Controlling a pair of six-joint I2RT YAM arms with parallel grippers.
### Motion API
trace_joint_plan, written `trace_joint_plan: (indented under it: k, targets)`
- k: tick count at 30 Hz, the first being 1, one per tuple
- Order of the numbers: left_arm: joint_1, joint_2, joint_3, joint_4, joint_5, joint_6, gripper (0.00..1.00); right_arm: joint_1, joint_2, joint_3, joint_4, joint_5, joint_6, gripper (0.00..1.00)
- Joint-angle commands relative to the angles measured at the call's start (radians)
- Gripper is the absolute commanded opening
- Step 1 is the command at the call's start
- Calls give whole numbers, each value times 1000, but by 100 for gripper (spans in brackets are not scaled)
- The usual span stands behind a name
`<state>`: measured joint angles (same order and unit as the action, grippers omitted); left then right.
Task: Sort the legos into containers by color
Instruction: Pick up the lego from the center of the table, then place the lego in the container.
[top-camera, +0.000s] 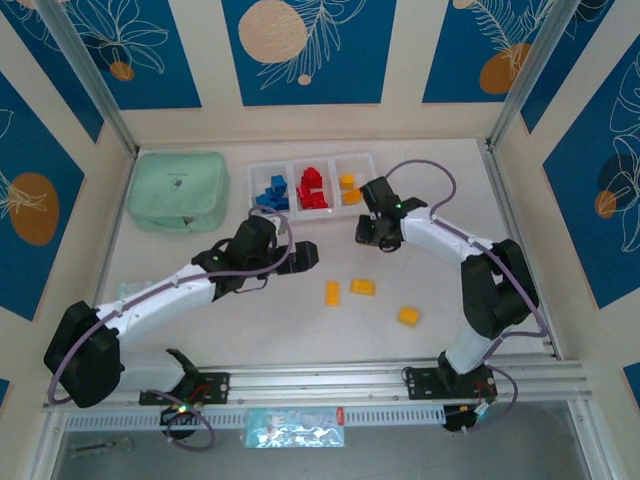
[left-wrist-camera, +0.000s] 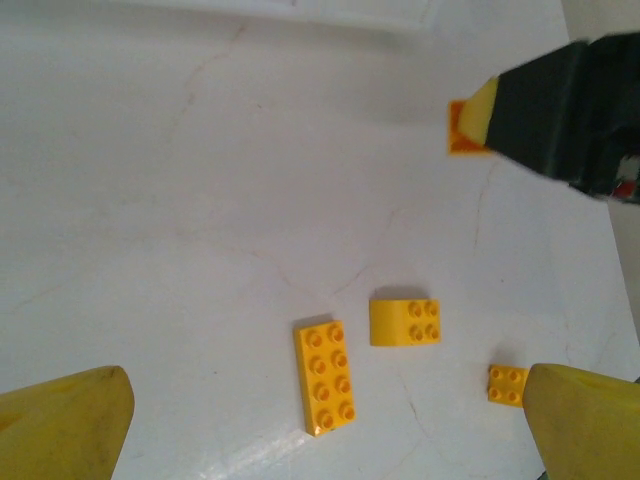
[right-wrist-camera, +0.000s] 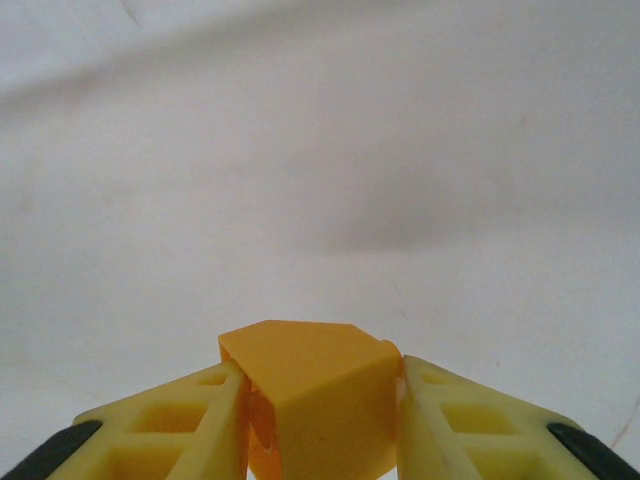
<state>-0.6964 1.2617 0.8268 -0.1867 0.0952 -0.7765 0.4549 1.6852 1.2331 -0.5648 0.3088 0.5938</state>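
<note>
My right gripper (right-wrist-camera: 322, 425) is shut on a yellow-orange lego (right-wrist-camera: 310, 385), pinched between both fingers above the bare white table. In the top view this gripper (top-camera: 366, 236) hangs just in front of the containers (top-camera: 310, 163), a row of three white bins holding blue (top-camera: 272, 191), red (top-camera: 313, 187) and yellow (top-camera: 348, 189) legos. My left gripper (top-camera: 304, 255) stands open and empty to its left. Between its yellow fingers (left-wrist-camera: 70, 420) lie a long yellow brick (left-wrist-camera: 325, 377), a curved one (left-wrist-camera: 405, 322) and a small one (left-wrist-camera: 507, 385). The held lego (left-wrist-camera: 462, 130) is visible at upper right.
A mint-green zippered pouch (top-camera: 178, 190) lies left of the bins. Three loose yellow legos (top-camera: 332, 293) (top-camera: 362, 287) (top-camera: 408, 316) sit mid-table between the arms. A metal rail (top-camera: 330, 380) runs along the near edge, with a plastic packet (top-camera: 293, 428) below it.
</note>
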Motion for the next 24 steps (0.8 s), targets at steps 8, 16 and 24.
trace_joint_plan:
  k: [8, 16, 24]
  targets:
    - [106, -40, 42, -50, 14, 55, 99, -59, 307, 408, -36, 49, -106, 37]
    - [158, -27, 59, -43, 28, 61, 99, -94, 523, 703, -119, 26, -124, 41]
    - [165, -6, 74, -48, 43, 62, 99, -93, 502, 738, -134, 10, -120, 52]
